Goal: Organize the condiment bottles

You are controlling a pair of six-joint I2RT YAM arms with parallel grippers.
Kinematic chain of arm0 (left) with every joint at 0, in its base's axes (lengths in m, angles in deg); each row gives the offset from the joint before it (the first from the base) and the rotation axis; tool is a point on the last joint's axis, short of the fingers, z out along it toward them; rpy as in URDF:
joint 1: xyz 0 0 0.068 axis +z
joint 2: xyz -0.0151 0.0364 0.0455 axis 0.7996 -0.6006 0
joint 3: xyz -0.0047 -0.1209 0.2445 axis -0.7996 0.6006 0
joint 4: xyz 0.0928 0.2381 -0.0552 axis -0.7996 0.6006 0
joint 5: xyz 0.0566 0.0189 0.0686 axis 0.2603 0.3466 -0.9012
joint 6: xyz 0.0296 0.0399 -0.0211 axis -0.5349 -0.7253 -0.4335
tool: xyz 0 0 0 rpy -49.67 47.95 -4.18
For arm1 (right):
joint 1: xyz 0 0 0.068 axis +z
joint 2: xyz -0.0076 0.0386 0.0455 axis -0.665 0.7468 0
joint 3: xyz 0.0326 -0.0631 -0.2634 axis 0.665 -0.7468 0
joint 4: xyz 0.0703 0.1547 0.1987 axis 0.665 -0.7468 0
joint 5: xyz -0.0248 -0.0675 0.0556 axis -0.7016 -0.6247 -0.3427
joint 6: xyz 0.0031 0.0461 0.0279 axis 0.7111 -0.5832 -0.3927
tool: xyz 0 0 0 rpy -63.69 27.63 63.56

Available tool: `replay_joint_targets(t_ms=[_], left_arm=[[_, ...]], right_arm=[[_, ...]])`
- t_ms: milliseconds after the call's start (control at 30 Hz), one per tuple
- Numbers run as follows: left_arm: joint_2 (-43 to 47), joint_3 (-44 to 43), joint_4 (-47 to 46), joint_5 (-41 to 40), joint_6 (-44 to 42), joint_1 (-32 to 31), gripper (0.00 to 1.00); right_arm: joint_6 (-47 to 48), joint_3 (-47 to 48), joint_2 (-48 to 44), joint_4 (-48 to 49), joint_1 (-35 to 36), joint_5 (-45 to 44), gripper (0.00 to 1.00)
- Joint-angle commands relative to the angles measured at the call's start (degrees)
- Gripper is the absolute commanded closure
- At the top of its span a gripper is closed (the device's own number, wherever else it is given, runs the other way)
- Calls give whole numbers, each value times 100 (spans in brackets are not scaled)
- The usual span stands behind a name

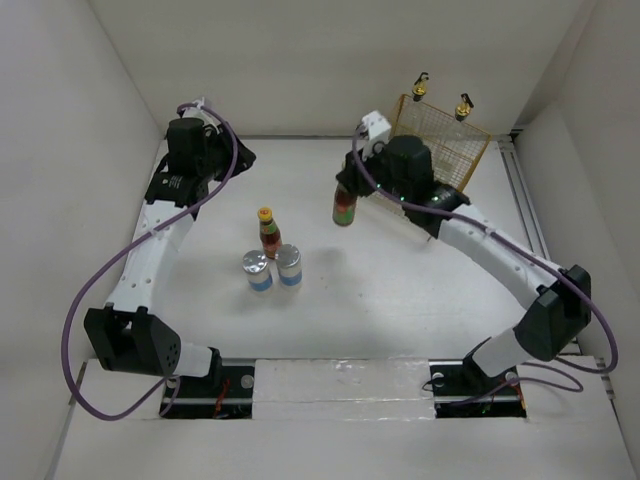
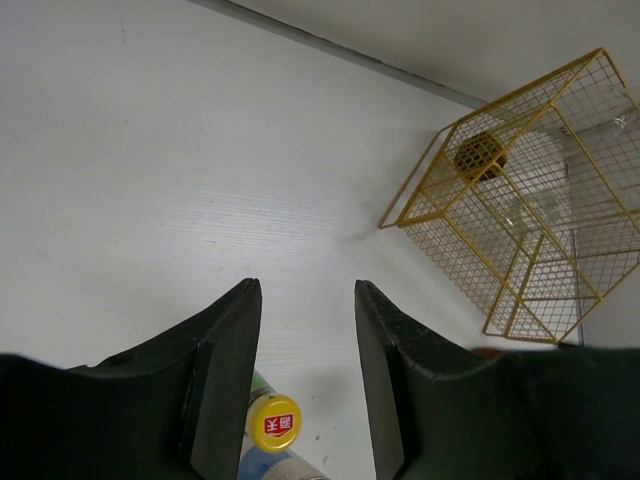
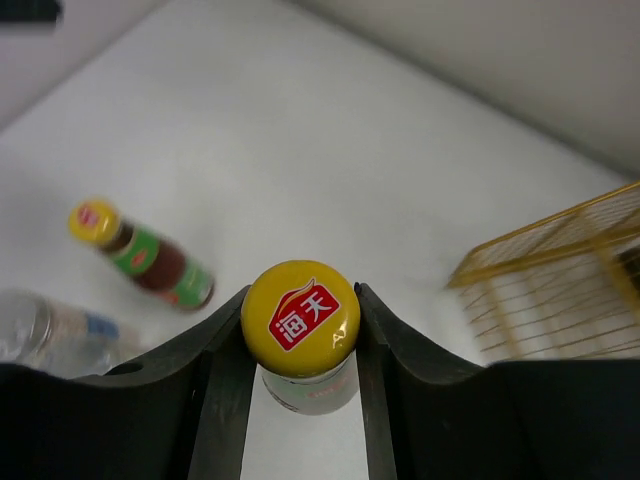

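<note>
My right gripper (image 3: 300, 300) (image 1: 347, 185) is shut on the yellow cap of a red-brown sauce bottle (image 3: 300, 320) (image 1: 345, 208), left of the wire rack. Whether that bottle rests on the table I cannot tell. A second sauce bottle (image 1: 268, 232) (image 3: 145, 258) stands mid-table, with two silver-lidded jars (image 1: 257, 270) (image 1: 289, 265) just in front of it. Two glass bottles with gold spouts (image 1: 420, 92) (image 1: 464, 105) rise behind the rack. My left gripper (image 2: 306, 290) (image 1: 238, 155) hangs open at the back left with nothing between its fingers. A yellow cap (image 2: 274, 422) shows below it.
The yellow wire rack (image 1: 440, 145) (image 2: 530, 200) (image 3: 560, 280) stands at the back right near the wall. White walls close in the table on the left, back and right. A metal rail (image 1: 525, 200) runs along the right edge.
</note>
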Motion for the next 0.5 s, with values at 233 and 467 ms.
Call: replay_joint_targets(t_ms=[233, 467], left_arm=[[377, 444, -237, 128, 57, -12, 62], [482, 558, -237, 128, 57, -12, 62]], right_arm=[[44, 2682, 805, 313, -1327, -696, 95], [150, 4484, 2019, -99, -1951, -767, 96]])
